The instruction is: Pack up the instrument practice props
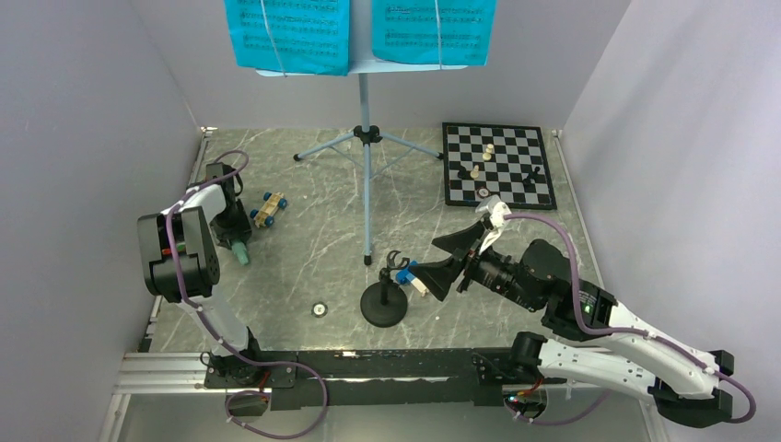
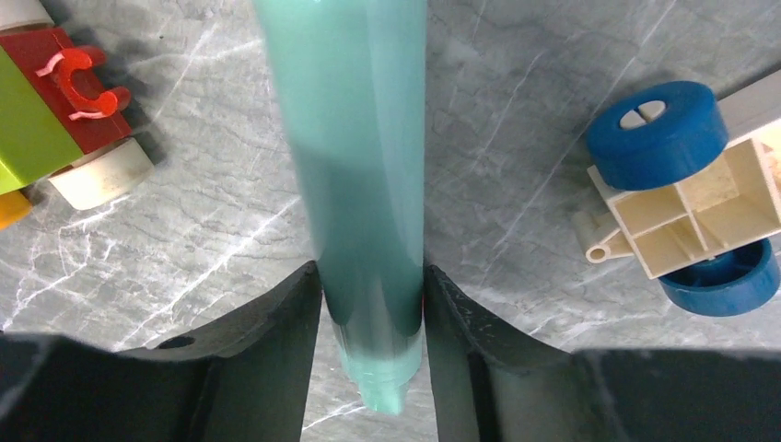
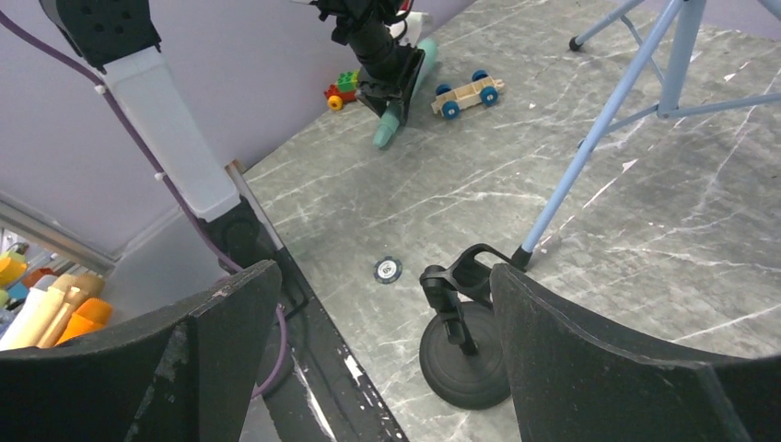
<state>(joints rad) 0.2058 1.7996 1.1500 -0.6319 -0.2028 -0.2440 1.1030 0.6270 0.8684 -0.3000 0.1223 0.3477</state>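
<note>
Presently, left gripper opening around microphone; right gripper agape, seemingly beside mic stand.

The top camera looks down from high above the near edge at the whole table, the left wrist camera looks from very close down at the microphone, and the right wrist camera looks low across the table, sharing the microphone and mic stand with the top view.

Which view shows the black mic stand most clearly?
The right wrist view: the black mic stand is close, with its clip and round base plain. The top external view shows it small, from above. The left wrist view lacks it.
</note>
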